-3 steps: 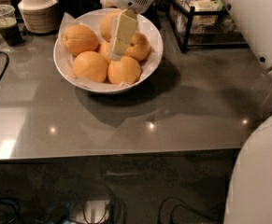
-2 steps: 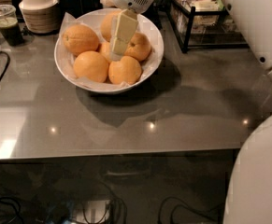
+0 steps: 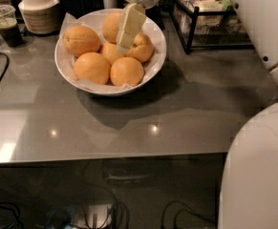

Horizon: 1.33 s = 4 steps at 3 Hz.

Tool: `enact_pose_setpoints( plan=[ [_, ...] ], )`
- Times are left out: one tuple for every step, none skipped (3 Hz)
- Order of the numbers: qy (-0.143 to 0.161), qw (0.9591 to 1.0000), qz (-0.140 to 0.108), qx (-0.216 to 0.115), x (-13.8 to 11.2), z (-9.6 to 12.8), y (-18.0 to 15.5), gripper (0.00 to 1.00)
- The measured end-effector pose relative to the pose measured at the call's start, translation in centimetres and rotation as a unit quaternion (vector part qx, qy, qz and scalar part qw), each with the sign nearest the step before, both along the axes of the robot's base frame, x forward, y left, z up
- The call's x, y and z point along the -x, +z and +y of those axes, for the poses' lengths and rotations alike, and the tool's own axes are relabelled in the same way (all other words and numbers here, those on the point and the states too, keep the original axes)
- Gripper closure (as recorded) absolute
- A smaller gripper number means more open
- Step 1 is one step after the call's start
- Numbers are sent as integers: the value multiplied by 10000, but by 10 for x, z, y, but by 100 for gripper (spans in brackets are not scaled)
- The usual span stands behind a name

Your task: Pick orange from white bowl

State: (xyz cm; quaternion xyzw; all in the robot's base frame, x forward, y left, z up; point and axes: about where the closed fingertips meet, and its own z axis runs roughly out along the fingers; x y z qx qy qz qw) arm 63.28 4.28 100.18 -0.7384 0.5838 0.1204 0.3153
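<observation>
The white bowl, lined with crinkled paper, stands at the back middle of the grey table and holds several oranges. The largest orange, slightly oblong, lies at the bowl's left side. My gripper hangs down from the top of the view to above the middle of the bowl. It hovers above the smaller oranges, between the back one and the right one. The largest orange lies to its left, apart from it.
A ribbed beige lidded container and a plastic cup with a dark drink stand at the back left. A black wire rack with packets stands at the back right. My white body fills the right side. Cables lie at the left edge.
Almost nothing differs. The gripper's tip seems slightly higher above the bowl than a second ago. The oranges and the bowl have not moved.
</observation>
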Motion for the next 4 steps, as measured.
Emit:
enact_pose_setpoints(
  plan=[
    [43, 9993, -177, -330, -28, 0, 11, 0],
    [132, 9978, -198, -616, -51, 3, 13, 0],
    [22, 9966, 31, -826, -78, -1, -6, 0],
    [18, 9965, 28, -832, -79, -1, -7, 0]
  ],
)
